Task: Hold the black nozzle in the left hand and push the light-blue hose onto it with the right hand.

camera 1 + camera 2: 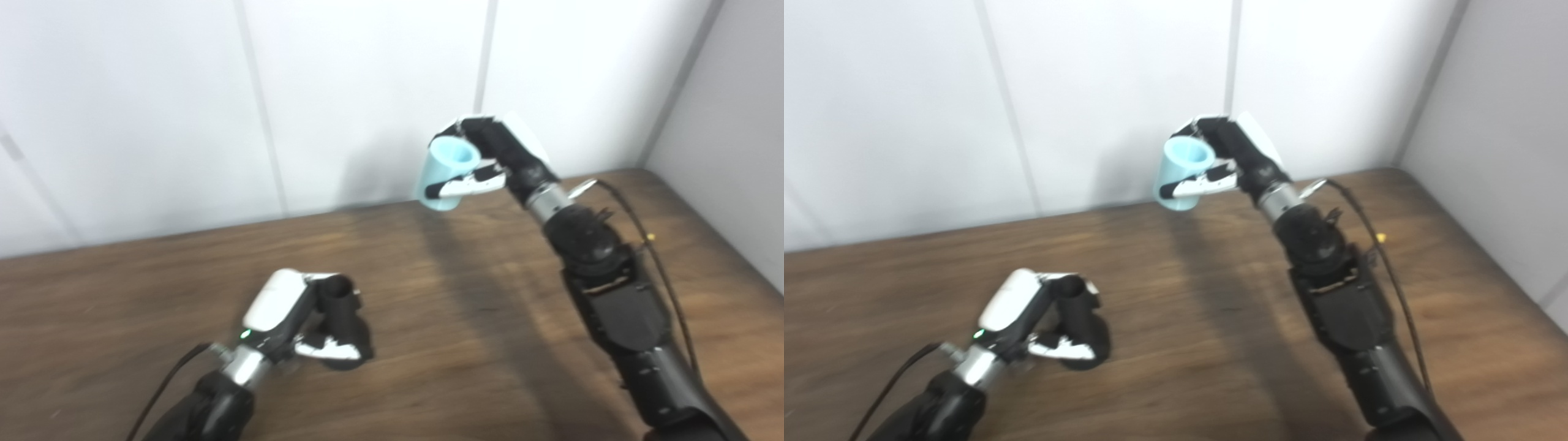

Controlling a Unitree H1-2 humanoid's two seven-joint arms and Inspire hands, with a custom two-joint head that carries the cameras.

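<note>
The light-blue hose (447, 173), a short open-ended tube, is held up in front of the wall, well above the table, tilted with its mouth toward the camera; the right hand (490, 156) is wrapped around it, thumb across its front. Well apart, low over the near left of the table, the left hand (306, 318) is curled about the black nozzle (340, 318), an upright dark cylinder whose lower end blurs into the fingers. The table (429, 343) is dark brown wood grain, carrying the arms' shadows. Behind it stand white wall panels (153, 110) with thin seams, meeting a grey side wall (735, 122) at the right corner. Both forearms are cut off by the bottom edge.
</note>
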